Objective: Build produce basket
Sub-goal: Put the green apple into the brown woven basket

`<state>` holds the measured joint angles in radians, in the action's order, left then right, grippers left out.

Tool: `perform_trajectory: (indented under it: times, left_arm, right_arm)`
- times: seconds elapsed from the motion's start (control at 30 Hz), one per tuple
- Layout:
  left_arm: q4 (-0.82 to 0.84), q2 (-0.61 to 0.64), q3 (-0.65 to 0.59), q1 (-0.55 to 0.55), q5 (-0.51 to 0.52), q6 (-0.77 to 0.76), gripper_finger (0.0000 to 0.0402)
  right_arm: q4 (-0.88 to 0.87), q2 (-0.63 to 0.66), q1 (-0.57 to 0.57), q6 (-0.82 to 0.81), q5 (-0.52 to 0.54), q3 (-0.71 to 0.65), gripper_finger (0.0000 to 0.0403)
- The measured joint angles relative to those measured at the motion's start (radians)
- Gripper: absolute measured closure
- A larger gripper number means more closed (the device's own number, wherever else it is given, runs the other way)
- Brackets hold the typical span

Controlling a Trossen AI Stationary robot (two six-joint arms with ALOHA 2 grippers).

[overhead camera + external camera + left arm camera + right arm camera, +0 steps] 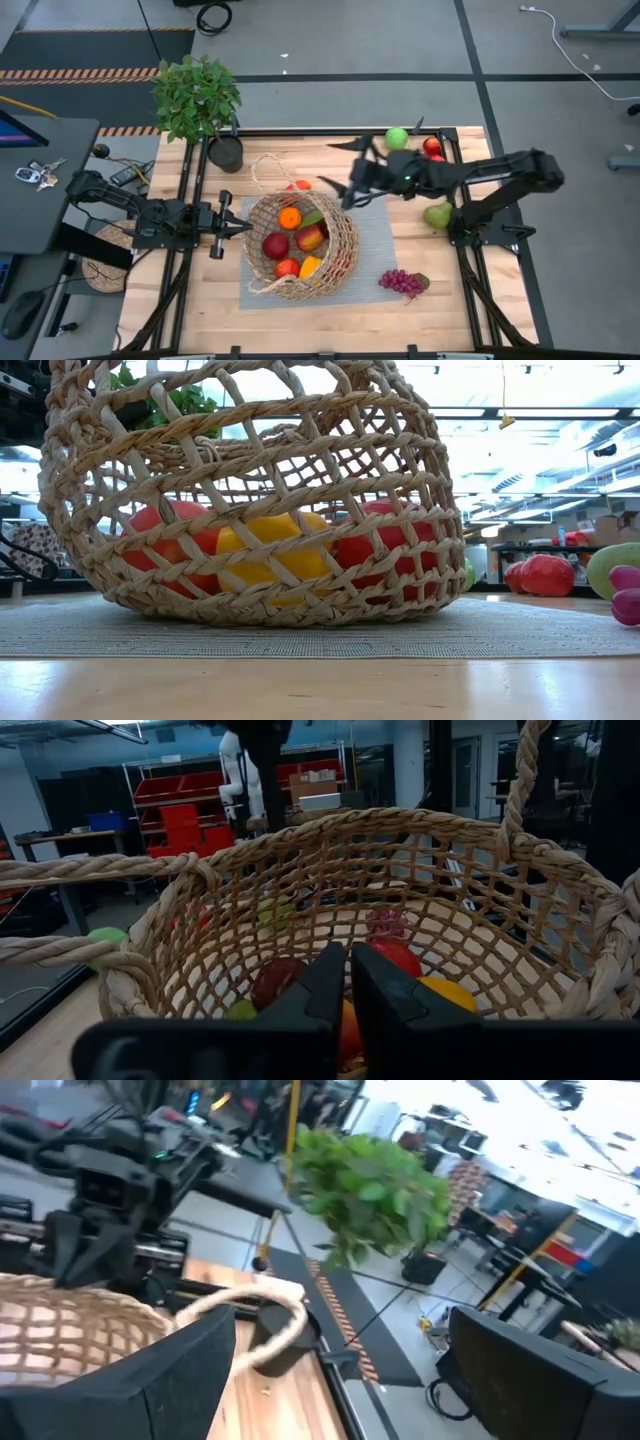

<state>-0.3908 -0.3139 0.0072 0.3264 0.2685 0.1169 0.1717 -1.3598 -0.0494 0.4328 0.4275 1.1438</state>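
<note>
The tan wicker basket (pixel 300 245) stands on a grey mat (pixel 375 235) at mid-table, its thin handle loop (pixel 265 170) on the far side. It also fills the low view (pixel 250 510). It holds an orange (pixel 290 218), red apples (pixel 275 245), a yellow piece (pixel 310 266) and a green piece. My left gripper (pixel 243 228) is shut, level at the basket's left rim. My right gripper (pixel 338 168) is wide open and empty, above the basket's far right rim. A green apple (pixel 397 137), a red apple (pixel 432 147), a pear (pixel 437 215) and purple grapes (pixel 400 283) lie on the table. My left gripper's shut fingertips (pixel 335 975) come level from the table's left and stand at the basket's left rim (pixel 250 232). The gripper itself hides the rim below them, and I cannot tell whether they touch it.
A leafy potted plant (pixel 197 95) stands at the far left corner. A flat woven disc (pixel 105 255) lies off the table's left edge. Black frame rails run along the left, right and far sides. Bare wood shows in front of the mat.
</note>
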Motion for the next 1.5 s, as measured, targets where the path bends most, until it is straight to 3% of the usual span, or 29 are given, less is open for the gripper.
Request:
perform_trajectory:
  times: [0.27, 0.47, 0.67, 1.03, 1.5]
  left_arm:
    - [0.0, 0.0, 0.0, 0.0, 0.0, 0.0, 0.0369]
    - [0.0, 0.0, 0.0, 0.0, 0.0, 0.0, 0.0373]
    - [0.0, 0.0, 0.0, 0.0, 0.0, 0.0, 0.0366]
    - [0.0, 0.0, 0.0, 0.0, 0.0, 0.0, 0.0373]
    - [0.0, 0.0, 0.0, 0.0, 0.0, 0.0, 0.0373]
  right_arm:
    - [-0.027, 0.175, 0.127, -0.138, -0.065, -0.196, 0.0032]
    - [-0.11, 0.242, 0.251, -0.23, -0.192, -0.277, 0.0034]
    - [-0.069, 0.288, 0.339, -0.257, -0.296, -0.369, 0.0043]
    - [0.014, 0.378, 0.435, -0.337, -0.305, -0.51, 0.005]
    - [0.039, 0.46, 0.502, -0.397, -0.433, -0.595, 0.005]
